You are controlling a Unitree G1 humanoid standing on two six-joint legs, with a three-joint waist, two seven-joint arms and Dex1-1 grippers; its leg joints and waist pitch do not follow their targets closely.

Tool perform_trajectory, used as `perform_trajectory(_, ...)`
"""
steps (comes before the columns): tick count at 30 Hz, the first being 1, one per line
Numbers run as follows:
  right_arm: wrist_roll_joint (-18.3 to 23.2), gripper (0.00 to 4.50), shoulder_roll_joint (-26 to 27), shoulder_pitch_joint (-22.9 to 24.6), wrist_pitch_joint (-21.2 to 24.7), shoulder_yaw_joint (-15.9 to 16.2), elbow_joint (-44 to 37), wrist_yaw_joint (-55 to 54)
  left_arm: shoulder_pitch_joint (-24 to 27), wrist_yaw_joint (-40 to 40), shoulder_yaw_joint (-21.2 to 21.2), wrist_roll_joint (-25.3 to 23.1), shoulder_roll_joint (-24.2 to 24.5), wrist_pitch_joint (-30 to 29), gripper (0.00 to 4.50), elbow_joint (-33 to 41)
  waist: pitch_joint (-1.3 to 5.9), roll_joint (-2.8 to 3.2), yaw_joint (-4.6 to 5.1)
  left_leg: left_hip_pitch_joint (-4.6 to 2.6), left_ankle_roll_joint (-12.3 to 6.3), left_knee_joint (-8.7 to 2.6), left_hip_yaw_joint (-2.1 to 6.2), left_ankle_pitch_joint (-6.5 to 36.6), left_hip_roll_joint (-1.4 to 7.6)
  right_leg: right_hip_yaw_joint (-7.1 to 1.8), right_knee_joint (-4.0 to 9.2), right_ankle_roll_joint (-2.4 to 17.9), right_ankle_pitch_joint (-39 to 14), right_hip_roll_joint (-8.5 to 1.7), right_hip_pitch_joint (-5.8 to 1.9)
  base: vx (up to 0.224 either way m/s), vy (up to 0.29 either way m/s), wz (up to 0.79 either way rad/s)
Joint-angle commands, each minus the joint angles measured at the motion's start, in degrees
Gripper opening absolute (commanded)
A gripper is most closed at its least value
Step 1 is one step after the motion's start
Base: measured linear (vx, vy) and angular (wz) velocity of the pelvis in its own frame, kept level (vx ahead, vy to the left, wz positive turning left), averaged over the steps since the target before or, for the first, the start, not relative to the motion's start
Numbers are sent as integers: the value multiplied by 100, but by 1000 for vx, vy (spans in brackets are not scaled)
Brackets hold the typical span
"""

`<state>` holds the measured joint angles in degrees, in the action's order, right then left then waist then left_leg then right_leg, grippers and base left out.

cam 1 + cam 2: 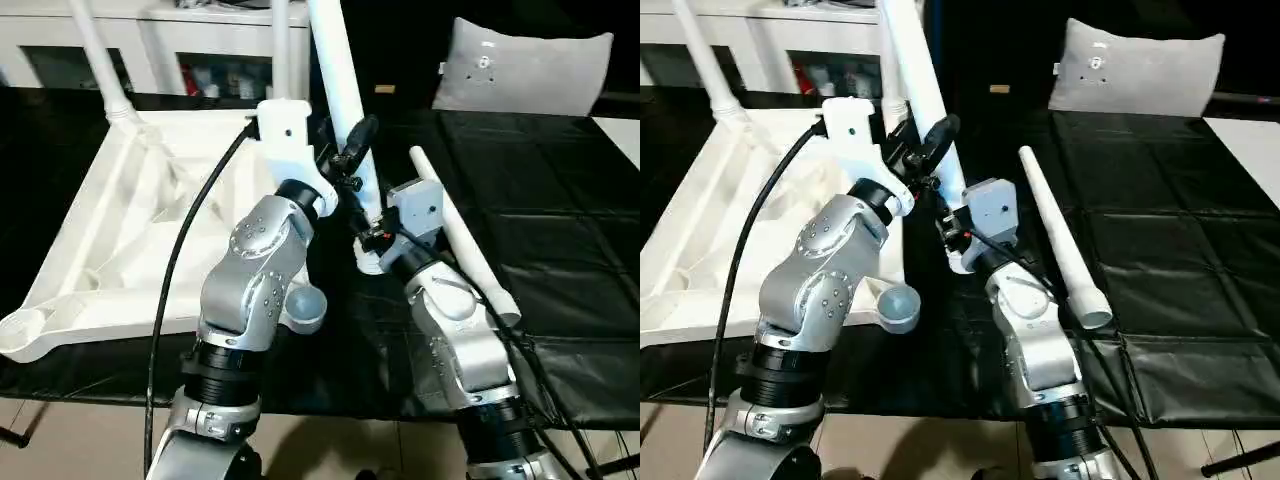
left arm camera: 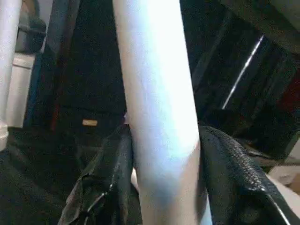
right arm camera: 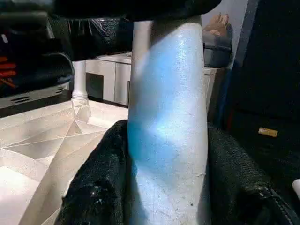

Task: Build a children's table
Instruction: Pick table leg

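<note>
Both sets of fingers [image 2: 225, 173] pinch one upright table leg [image 1: 340, 80] between them — left above right [image 3: 234, 183], beside the upturned tabletop [image 1: 110, 240] on the desk [image 1: 560, 260] — so uneven pull could tilt it off its socket.

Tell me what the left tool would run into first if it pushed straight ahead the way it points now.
The upright white tubular plastic leg: it already stands between the left tool's black fingers, touching them. Nothing else comes before it; behind is dark background, depth unclear.

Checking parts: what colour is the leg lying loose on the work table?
White; the loose leg shows best in the right eye view.
</note>
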<state>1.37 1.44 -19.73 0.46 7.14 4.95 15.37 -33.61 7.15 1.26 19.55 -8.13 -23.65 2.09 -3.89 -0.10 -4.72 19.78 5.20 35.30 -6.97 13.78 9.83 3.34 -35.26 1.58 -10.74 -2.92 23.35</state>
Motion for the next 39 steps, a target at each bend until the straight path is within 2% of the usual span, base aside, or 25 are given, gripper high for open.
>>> perform_trajectory(1,-44,185,16,-54,-125,18,-18,-9,99,66,87,112,-76,-193,192,68,411,5,32,88,-295,-400,-39,-47,217,-315,320,1116,-133,-445,-433,0,0,0)
perform_trajectory(3,-84,185,-14,-47,-196,52,13,-29,124,37,-22,275,-158,-263,191,94,410,-8,29,90,-310,-401,-42,-40,214,-313,325,1104,-156,-445,-434,0,0,0)
perform_trajectory(4,-81,185,-20,-32,-198,55,12,-27,131,42,-15,264,-148,-258,189,101,411,-40,33,87,-312,-398,-53,-54,213,-314,330,1110,-152,-442,-434,0,0,0)
perform_trajectory(6,-78,185,-33,-13,-206,58,16,-26,145,44,15,218,-111,-245,186,113,412,-19,28,89,-327,-395,-46,-83,213,-314,318,1101,-144,-440,-429,0,0,0)
perform_trajectory(7,-78,185,-35,-12,-208,58,18,-26,146,44,18,214,-110,-246,185,113,413,-67,36,89,-345,-397,-53,-86,213,-314,326,1084,-154,-437,-433,0,0,0)
perform_trajectory(10,-102,185,-61,-54,-196,30,58,-81,142,31,-29,155,-47,-197,184,109,414,-37,32,86,-385,-392,-51,-141,214,-312,318,1053,-190,-442,-421,0,0,0)
perform_trajectory(12,-118,185,-80,-118,-173,12,83,-103,104,-21,-149,185,-22,-182,184,90,415,-46,35,90,-386,-389,-52,-147,210,-310,318,1042,-180,-441,-426,0,0,0)
perform_trajectory(14,-113,185,-88,-162,-122,-25,95,-125,54,-55,-232,138,35,-114,184,41,415,-88,42,97,-396,-390,-57,-165,208,-312,318,1032,-181,-444,-435,0,0,0)
perform_trajectory(16,-155,185,-101,-178,-93,-40,124,-160,30,-113,-327,130,52,-46,184,-5,414,-56,51,93,-402,-387,-53,-190,206,-306,312,1019,-185,-437,-424,0,0,0)
perform_trajectory(30,-297,185,-276,-277,167,44,302,-77,-53,-339,-525,-28,179,205,182,-266,429,-73,155,110,-490,-368,-54,-249,194,-289,310,1103,-143,-441,-447,0,0,0)
perform_trajectory(32,-314,240,-330,-289,245,69,314,-9,-71,-347,-542,-31,198,224,182,-306,429,-89,159,108,-483,-367,-59,-224,193,-288,319,1099,-199,-440,-450,0,0,0)
perform_trajectory(39,13,300,-402,-235,511,-19,186,247,-86,-344,-554,-21,252,252,182,-370,428,-76,161,109,-527,-365,-50,-216,202,-281,313,1116,-180,-442,-454,0,0,0)
